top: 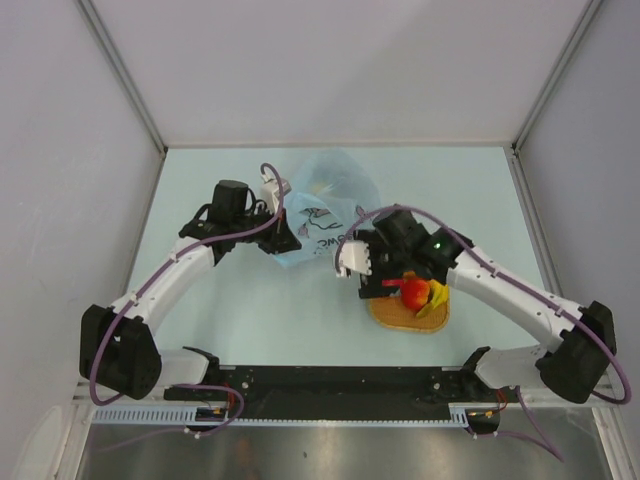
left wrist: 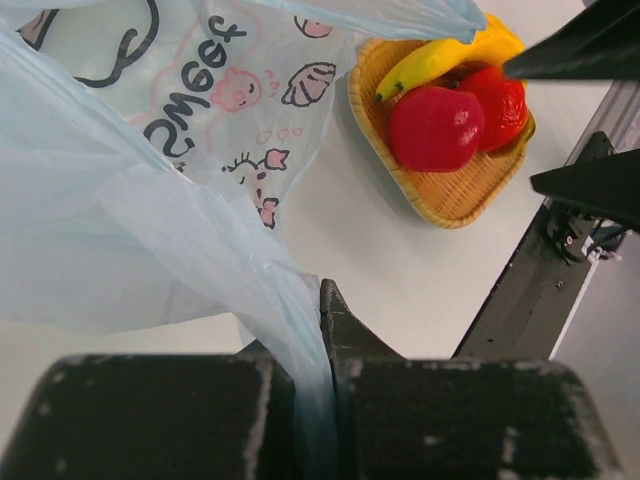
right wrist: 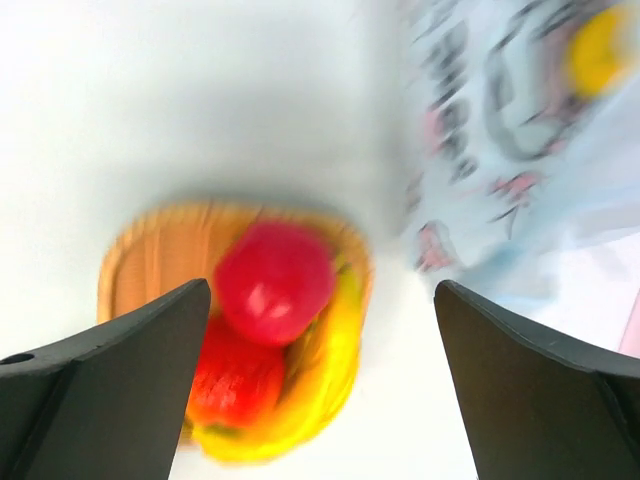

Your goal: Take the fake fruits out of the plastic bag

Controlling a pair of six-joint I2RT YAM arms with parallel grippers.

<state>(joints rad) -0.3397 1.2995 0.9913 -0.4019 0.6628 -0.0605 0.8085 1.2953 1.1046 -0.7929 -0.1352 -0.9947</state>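
pale surface (top: 250,320), plastic bag (top: 330,195) upper centre, left gripper (left wrist: 322,350) clamped on its edge. right gripper (top: 352,258) apart, just left of woven tray (top: 395,318) holding red apple (top: 414,293), banana (top: 438,297). yellow fruit (right wrist: 598,45) inside bag.

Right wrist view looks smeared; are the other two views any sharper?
Right wrist: blurred throughout, the red apple and plastic bag print smeared. Left wrist: sharp, bag print and woven tray weave crisp. Top external: sharp, evenly lit, soft shadows only.
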